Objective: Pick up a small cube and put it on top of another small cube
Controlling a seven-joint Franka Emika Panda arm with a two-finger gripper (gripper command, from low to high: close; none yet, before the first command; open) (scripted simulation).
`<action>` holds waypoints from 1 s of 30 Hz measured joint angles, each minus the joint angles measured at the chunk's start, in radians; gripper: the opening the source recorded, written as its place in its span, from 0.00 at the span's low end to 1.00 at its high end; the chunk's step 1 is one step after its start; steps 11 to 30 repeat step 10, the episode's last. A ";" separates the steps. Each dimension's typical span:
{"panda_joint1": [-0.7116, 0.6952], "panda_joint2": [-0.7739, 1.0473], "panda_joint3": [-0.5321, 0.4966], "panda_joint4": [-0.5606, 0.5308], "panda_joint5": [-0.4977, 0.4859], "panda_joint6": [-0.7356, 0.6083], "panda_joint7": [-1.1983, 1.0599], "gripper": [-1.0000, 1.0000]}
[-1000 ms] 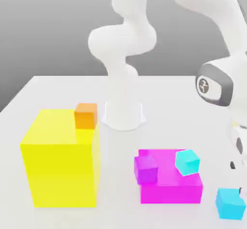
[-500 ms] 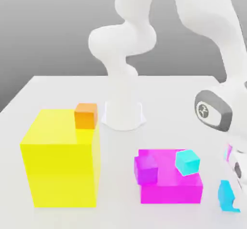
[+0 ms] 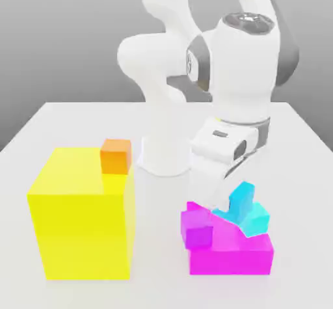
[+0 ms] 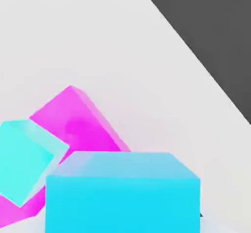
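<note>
Hand (image 3: 229, 205) clamped on sky-blue cube (image 3: 242, 198)

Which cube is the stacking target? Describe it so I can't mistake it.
Find the flat magenta block at the exterior view's lower right. The turquoise cube sits on its right side. It is greener than the sky-blue cube held just above it, and the other cube there is purple.

White table (image 3: 58, 122): yellow block (image 3: 81, 220), magenta block (image 3: 231, 252).
</note>
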 joint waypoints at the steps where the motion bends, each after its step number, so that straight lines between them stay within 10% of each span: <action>1: -0.022 -0.039 -0.003 -0.022 -0.014 -0.015 0.034 0.00; 6: -0.038 0.060 -0.013 -0.075 -0.016 0.137 0.060 0.00; 7: -0.038 0.085 -0.014 -0.082 -0.015 0.169 0.059 1.00; 30: -0.038 0.085 -0.014 -0.082 -0.015 0.169 0.059 1.00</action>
